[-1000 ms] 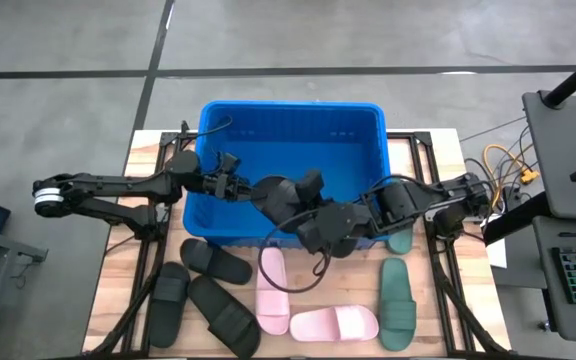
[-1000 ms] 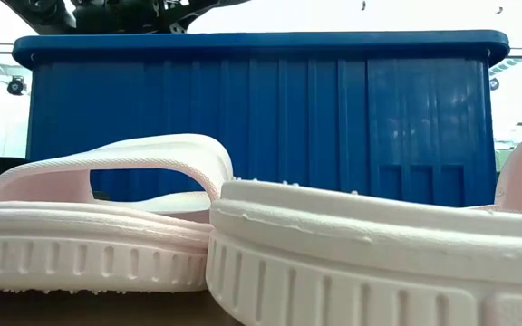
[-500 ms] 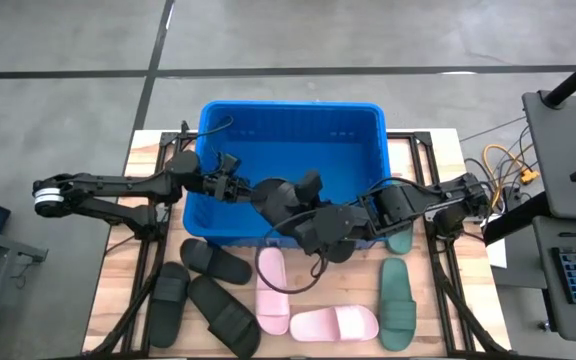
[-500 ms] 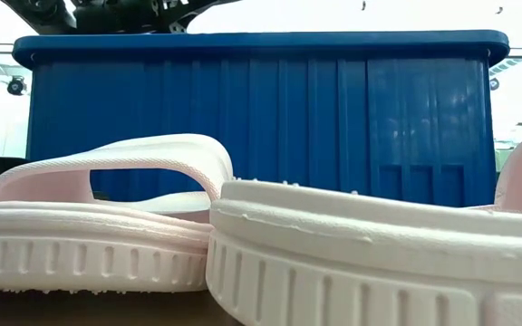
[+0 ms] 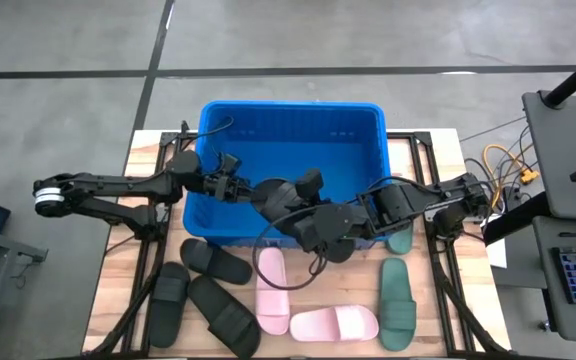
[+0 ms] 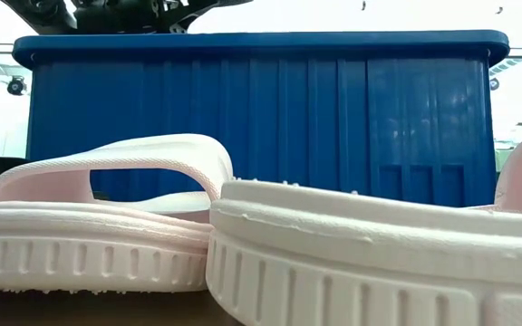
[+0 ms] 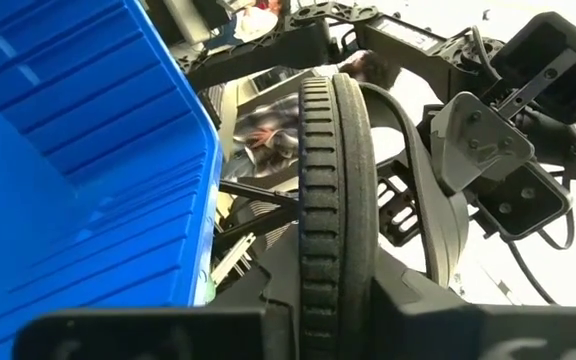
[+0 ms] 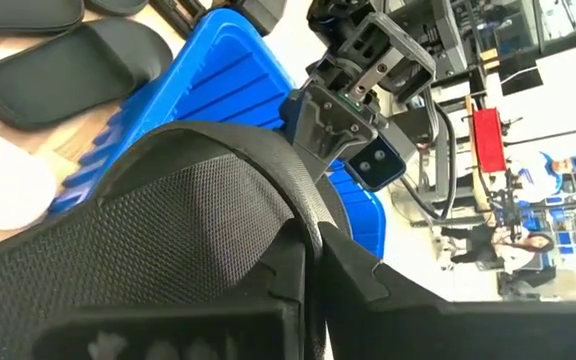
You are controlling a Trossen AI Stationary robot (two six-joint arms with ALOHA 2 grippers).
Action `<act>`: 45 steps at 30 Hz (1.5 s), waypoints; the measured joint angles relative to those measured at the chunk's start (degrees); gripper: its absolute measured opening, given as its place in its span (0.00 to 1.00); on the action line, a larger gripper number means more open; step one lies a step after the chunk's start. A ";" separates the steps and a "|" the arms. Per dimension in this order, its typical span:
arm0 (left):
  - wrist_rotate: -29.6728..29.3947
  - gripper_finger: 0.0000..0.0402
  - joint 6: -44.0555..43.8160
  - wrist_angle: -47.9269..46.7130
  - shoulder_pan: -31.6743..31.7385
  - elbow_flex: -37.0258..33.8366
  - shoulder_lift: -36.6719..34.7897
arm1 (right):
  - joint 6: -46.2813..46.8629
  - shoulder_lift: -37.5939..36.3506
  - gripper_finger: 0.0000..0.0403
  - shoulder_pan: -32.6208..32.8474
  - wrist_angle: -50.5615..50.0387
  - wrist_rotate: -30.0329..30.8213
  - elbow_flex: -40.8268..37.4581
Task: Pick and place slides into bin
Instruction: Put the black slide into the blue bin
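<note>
The wooden counter (image 5: 108, 300) carries a big blue bin (image 5: 293, 135) at its far side, and the loose slides lie in front of the bin's near wall. Three black slides (image 5: 211, 295) sit in a cluster to the left, two pink slides (image 5: 333, 322) lie in the middle touching each other, and two green slides (image 5: 396, 300) lie to the right, one partly under the right arm. Both arms meet over the bin's near wall around one more black slide (image 5: 286, 198). The left gripper (image 5: 240, 189) has its jaws clamped on that slide's edge, the ribbed sole standing on edge. The right gripper (image 5: 318, 232) has its jaws shut on the same slide's strap.
</note>
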 joint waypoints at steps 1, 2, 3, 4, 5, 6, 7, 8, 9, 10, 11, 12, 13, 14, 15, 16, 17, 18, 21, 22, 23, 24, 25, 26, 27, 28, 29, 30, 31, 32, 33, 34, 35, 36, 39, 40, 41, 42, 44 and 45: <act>-0.03 0.10 0.00 0.00 -0.01 0.04 0.00 | 0.00 0.00 0.03 0.00 0.00 0.00 0.00; -0.09 0.11 -0.01 0.00 -0.01 0.11 0.00 | 0.04 0.00 0.02 0.00 0.00 0.00 0.00; -0.17 0.11 -0.01 0.05 0.01 0.17 0.00 | 0.04 0.00 0.02 0.00 0.00 0.00 0.00; -0.23 0.12 -0.01 0.13 0.01 0.19 0.00 | 0.03 0.00 0.02 -0.02 0.00 0.02 0.00; -0.25 0.13 -0.01 0.13 0.01 0.19 -0.02 | 0.02 0.00 0.02 -0.02 -0.02 0.02 0.00; -0.25 0.14 0.01 0.13 0.01 0.19 -0.02 | 0.04 0.00 0.02 0.00 -0.04 0.02 0.00; -0.21 0.15 0.04 0.18 0.01 0.19 -0.02 | 0.05 0.00 0.02 0.00 -0.07 0.02 -0.02; -0.21 0.17 0.24 0.27 0.01 0.19 -0.02 | 0.05 0.00 0.02 0.00 -0.07 0.02 -0.02; -0.43 0.18 0.42 0.33 0.01 0.19 -0.02 | 0.05 0.00 0.02 0.00 -0.07 0.02 -0.02; -0.93 0.19 0.47 0.37 0.01 0.19 -0.02 | 0.07 0.00 0.02 -0.01 -0.10 0.05 -0.02; -1.66 0.21 0.56 0.50 -0.01 0.26 0.04 | 0.07 0.00 0.02 -0.02 -0.14 0.10 -0.02; -2.23 0.23 0.64 1.03 -0.01 0.32 0.10 | 0.09 0.00 0.02 -0.02 -0.17 0.20 -0.02; -2.67 0.25 0.64 1.78 -0.01 0.32 0.13 | 0.15 0.00 0.02 -0.02 -0.17 0.24 -0.02; -3.36 0.28 0.66 2.69 -0.01 0.32 0.13 | 0.59 0.00 0.02 -0.02 -0.13 0.30 -0.02; -3.93 0.30 0.79 3.65 -0.01 0.29 0.13 | 1.42 0.00 0.02 -0.02 -0.13 0.39 -0.02; -4.40 0.32 1.47 4.00 -0.01 0.27 0.11 | 2.25 0.00 0.02 -0.02 -0.17 0.46 -0.02; -4.64 0.35 2.50 4.00 -0.01 0.27 0.09 | 2.96 0.00 0.02 -0.02 -0.35 0.44 -0.02; -4.75 0.37 3.15 3.86 -0.01 0.27 0.07 | 3.43 0.00 0.02 -0.04 -0.65 0.44 -0.02; -5.04 0.43 3.35 4.92 -0.01 0.27 0.00 | 4.73 0.00 0.02 -0.04 -0.90 0.42 -0.02; -5.20 0.45 3.41 5.19 -0.01 0.27 -0.07 | 5.10 0.00 0.02 -0.04 -0.90 0.42 -0.02; -5.50 0.46 3.46 5.25 -0.02 0.27 -0.11 | 5.26 0.00 0.02 -0.04 -0.92 0.40 -0.02; -5.91 0.47 3.45 5.26 -0.03 0.19 -0.11 | 5.52 0.00 0.02 -0.04 -0.94 0.41 -0.02; -6.31 0.48 3.46 5.19 -0.03 0.12 -0.11 | 5.75 0.00 0.02 -0.06 -0.94 0.32 -0.02; -6.36 0.49 3.44 5.11 -0.01 0.10 -0.11 | 6.05 0.00 0.02 -0.05 -0.91 0.23 -0.02; -6.41 0.49 3.44 5.16 -0.01 0.10 -0.09 | 6.34 0.00 0.02 -0.05 -0.93 0.21 -0.02; -6.40 0.49 3.48 5.20 -0.01 0.10 -0.06 | 6.77 0.00 0.02 -0.04 -0.90 0.21 -0.02; -6.35 0.49 3.65 5.31 0.03 0.10 0.04 | 7.27 0.00 0.02 -0.04 -0.93 0.22 -0.02; -6.39 0.50 3.96 5.21 0.15 0.10 0.07 | 7.72 0.00 0.02 -0.02 -0.99 0.22 -0.02; -6.41 0.50 4.64 5.05 0.37 0.10 0.07 | 7.98 0.00 0.02 -0.02 -1.14 0.16 -0.02; -6.59 0.50 5.10 5.08 0.58 0.10 0.03 | 8.17 0.00 0.02 0.00 -1.42 0.20 -0.02; -6.93 0.50 5.36 5.14 0.79 0.08 -0.07 | 8.46 0.00 0.02 0.00 -1.92 0.19 -0.02; -7.09 0.50 5.59 5.14 1.10 0.08 -0.21 | 8.92 0.00 0.02 0.00 -2.47 0.25 -0.02; -7.24 0.50 5.93 5.05 1.51 0.08 -0.46 | 9.46 0.00 0.02 0.08 -2.76 0.51 -0.02; -7.50 0.50 6.22 5.01 1.96 0.08 -0.71 | 9.95 0.00 0.02 0.13 -3.14 0.79 -0.02; -7.75 0.50 6.53 5.27 3.30 0.29 -1.13 | 11.40 0.00 0.02 0.28 -4.43 1.34 -0.02; -7.75 0.50 6.55 5.26 3.77 0.30 -1.18 | 11.99 0.00 0.02 0.28 -4.74 1.40 -0.02; -7.80 0.50 6.59 5.55 4.23 0.28 -1.22 | 12.53 0.00 0.02 0.28 -5.07 1.47 -0.02; -7.88 0.50 6.59 6.28 4.59 0.17 -1.25 | 13.12 0.00 0.02 0.28 -5.48 1.49 -0.02; -7.91 0.50 6.62 7.22 5.21 0.12 -1.33 | 14.03 0.00 0.02 0.28 -5.58 1.96 -0.02; -7.91 0.50 6.67 8.13 5.37 0.13 -1.33 | 14.28 0.00 0.02 0.28 -5.69 2.82 -0.02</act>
